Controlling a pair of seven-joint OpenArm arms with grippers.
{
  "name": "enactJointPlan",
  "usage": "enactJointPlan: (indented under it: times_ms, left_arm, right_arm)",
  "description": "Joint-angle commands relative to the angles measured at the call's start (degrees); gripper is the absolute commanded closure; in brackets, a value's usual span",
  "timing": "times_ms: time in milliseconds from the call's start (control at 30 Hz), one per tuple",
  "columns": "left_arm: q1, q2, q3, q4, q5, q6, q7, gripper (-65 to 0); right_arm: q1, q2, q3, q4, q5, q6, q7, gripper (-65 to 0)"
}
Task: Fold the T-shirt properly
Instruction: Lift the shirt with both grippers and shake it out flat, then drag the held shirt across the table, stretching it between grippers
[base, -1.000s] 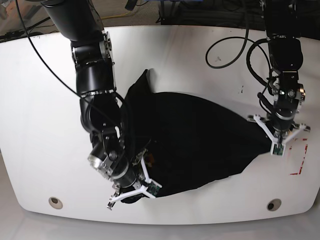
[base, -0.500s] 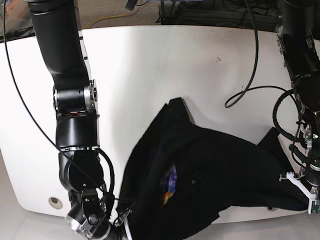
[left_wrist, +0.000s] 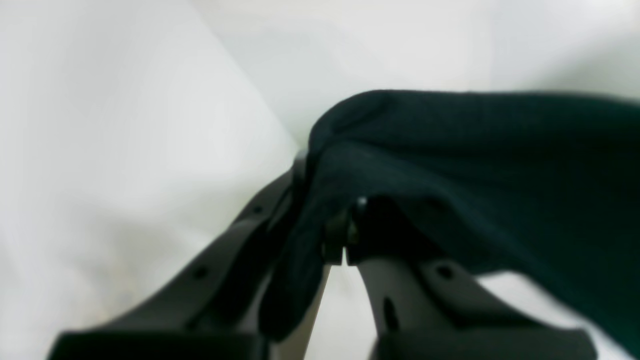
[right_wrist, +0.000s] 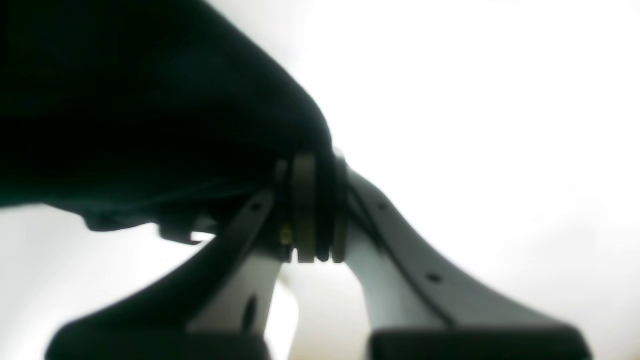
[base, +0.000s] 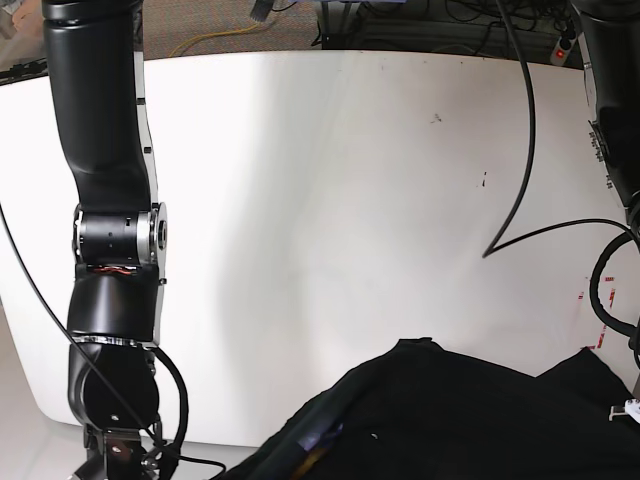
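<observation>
Gripping black cloth on both sides, your jaws are closed on the T-shirt (base: 450, 420): the left gripper (left_wrist: 345, 235) pinches a bunched fold that trails off to its right, and the right gripper (right_wrist: 310, 210) clamps an edge whose bulk hangs to its left. So the shirt stretches between your two arms, its long axis running along the near edge of the surface (base: 330, 170), partly draped past it. Neither arm looks nearer; in my judgement, you need both ends carried evenly toward the far edge to lay it flat.
</observation>
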Motion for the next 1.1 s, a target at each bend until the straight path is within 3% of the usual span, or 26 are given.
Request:
enactJointPlan:
  times_ms: [0, 167, 333, 400, 500, 733, 867, 1067]
  left_arm:
    - [0.83, -0.79, -1.55, 0.59, 0.28, -0.95, 0.31, -1.0]
    - [12.34, -0.53, -4.10, 5.17, 0.28, -3.06, 1.19, -1.0]
    - [24.92, -0.18, -6.21, 8.07, 0.19, -3.32, 1.10, -0.7]
    - [30.98, 1.76, -8.85, 8.24, 0.19, -3.41, 0.49, -0.6]
    - [38.81, 3.87, -12.80, 8.24, 0.28, -3.50, -1.62, -0.6]
    - [55.95, 4.66, -16.85, 8.15, 0.19, -3.59, -8.92, -0.6]
    - [63.42, 7.56, -19.48, 7.98, 0.28, -3.59, -12.88, -0.6]
    - [70.81, 10.72, -21.68, 6.75, 0.37, -3.59, -18.33, -1.0]
  right_arm:
    - [0.84, 0.59, 2.71, 2.15, -0.10, -0.99, -1.25, 0.0]
    - [-8.39, 0.67, 10.71, 7.60, -0.10, -0.99, -4.07, 0.0]
    - [-20.44, 0.32, 14.05, 13.84, 0.07, -0.99, -6.18, 0.0]
    - [-26.68, -0.73, 16.69, 16.21, 1.83, -0.99, -6.35, 0.0]
    - [-33.80, -1.96, 20.91, 18.06, 4.73, -0.99, -6.44, 0.0]
    - [-44.96, -3.11, 25.57, 19.12, 9.57, -0.99, -6.53, 0.0]
    - [-48.74, -3.72, 30.23, 20.52, 12.64, -0.99, -9.52, 0.0]
    - [-53.05, -3.72, 30.75, 21.93, 20.20, -0.99, -14.35, 0.0]
